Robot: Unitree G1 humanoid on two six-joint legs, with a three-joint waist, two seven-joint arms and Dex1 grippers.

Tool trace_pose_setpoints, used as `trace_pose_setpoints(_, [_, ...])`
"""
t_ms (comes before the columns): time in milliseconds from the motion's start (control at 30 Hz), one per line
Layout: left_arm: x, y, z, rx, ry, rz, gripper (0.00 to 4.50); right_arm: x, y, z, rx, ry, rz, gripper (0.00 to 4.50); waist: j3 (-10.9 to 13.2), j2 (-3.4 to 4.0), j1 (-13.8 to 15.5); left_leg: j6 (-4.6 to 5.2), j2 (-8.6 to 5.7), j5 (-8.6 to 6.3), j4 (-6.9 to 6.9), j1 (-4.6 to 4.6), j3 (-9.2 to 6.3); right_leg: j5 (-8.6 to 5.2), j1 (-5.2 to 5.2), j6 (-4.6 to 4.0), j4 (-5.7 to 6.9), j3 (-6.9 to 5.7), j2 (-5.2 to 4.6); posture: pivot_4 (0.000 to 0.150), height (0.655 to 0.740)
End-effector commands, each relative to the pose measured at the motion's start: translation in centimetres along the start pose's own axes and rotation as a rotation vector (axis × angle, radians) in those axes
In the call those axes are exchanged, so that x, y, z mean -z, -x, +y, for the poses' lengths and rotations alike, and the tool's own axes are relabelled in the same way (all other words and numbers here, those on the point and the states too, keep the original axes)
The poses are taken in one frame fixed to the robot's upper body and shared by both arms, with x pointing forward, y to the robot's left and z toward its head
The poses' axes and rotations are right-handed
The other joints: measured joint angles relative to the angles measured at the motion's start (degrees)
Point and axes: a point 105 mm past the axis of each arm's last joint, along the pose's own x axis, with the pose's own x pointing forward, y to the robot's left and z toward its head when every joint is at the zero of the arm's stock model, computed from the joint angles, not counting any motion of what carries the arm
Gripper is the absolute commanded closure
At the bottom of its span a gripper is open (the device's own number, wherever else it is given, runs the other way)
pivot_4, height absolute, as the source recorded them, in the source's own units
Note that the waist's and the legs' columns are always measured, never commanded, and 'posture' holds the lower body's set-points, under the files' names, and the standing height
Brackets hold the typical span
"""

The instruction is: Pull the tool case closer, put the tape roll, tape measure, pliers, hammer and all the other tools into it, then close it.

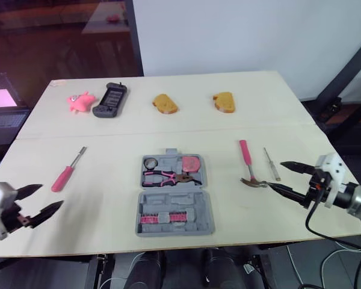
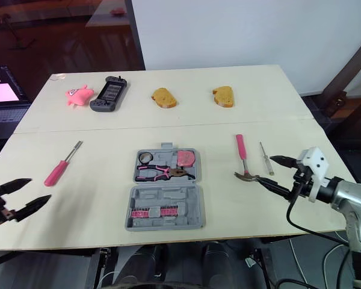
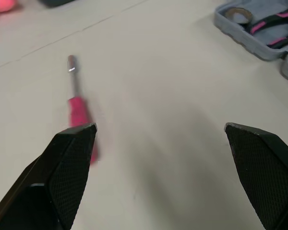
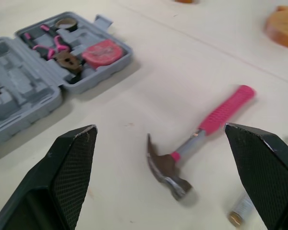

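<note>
The grey tool case (image 1: 174, 214) lies open at the table's middle front. In its far half sit the tape roll (image 1: 150, 162), pink tape measure (image 1: 192, 163) and pliers (image 1: 167, 177); a pink bit strip (image 1: 162, 218) is in the near half. The pink-handled hammer (image 1: 247, 162) lies right of the case, with a thin metal tool (image 1: 271, 164) beside it. My right gripper (image 1: 284, 177) is open just right of the hammer's head (image 4: 165, 172). A pink-handled screwdriver (image 1: 68, 171) lies at the left. My left gripper (image 1: 41, 201) is open, near the front left edge, short of the screwdriver (image 3: 78, 108).
At the back of the table lie a pink plush toy (image 1: 80, 101), a dark handheld game console (image 1: 110, 100) and two pieces of bread (image 1: 165, 103), (image 1: 224, 102). A laptop (image 1: 1, 108) stands off the table's left side.
</note>
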Motion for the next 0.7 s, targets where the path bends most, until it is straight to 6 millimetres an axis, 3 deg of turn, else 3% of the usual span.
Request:
trace_pose_setpoints(33, [0.0, 3.8, 2.6, -0.115, 0.021, -0.011, 0.02, -0.3, 1.3, -0.5, 0.054, 0.016, -0.018, 0.03, 0.0, 0.00, 0.0, 0.01, 0.00, -0.01, -0.02, -0.01, 0.01, 0.00, -0.01, 0.00, -0.02, 0.00, 0.00, 0.150, 0.7400])
trace_pose_setpoints(133, [0.6, 5.3, 3.4, -0.157, 0.034, 0.002, 0.02, -0.1, 1.6, -0.7, 0.075, 0.022, -0.010, 0.03, 0.0, 0.02, -0.1, 0.01, 0.00, -0.01, -0.02, -0.01, 0.07, 0.00, -0.01, 0.00, -0.06, 0.01, -0.05, 0.150, 0.7400])
trace_pose_setpoints(300, [0.5, 5.1, 3.5, -0.154, 0.025, -0.010, 0.02, -0.1, 1.4, -1.2, 0.082, 0.044, -0.001, 0.03, 0.0, 0.01, 0.1, -0.12, 0.01, -0.09, -0.01, -0.03, 0.01, 0.00, 0.07, 0.00, -0.21, -0.02, -0.23, 0.150, 0.7400])
trace_pose_setpoints(567, [-1.4, 3.7, 3.2, -0.130, -0.004, -0.071, 0.02, -1.3, 1.1, -1.4, 0.068, 0.076, -0.016, 0.03, 0.0, 0.02, 0.0, 0.01, 0.01, -0.05, -0.06, -0.09, 0.02, 0.03, 0.04, -0.02, -0.32, -0.05, -0.21, 0.150, 0.7400])
trace_pose_setpoints(700, [-4.4, 0.5, 1.3, 0.025, -0.021, -0.126, 0.02, -3.2, 0.5, -0.4, 0.015, 0.114, -0.021, 0.03, 0.0, 0.07, 0.1, 0.01, 0.01, -0.04, -0.03, -0.09, 0.03, 0.05, 0.05, -0.02, -0.31, -0.05, -0.20, 0.150, 0.7400])
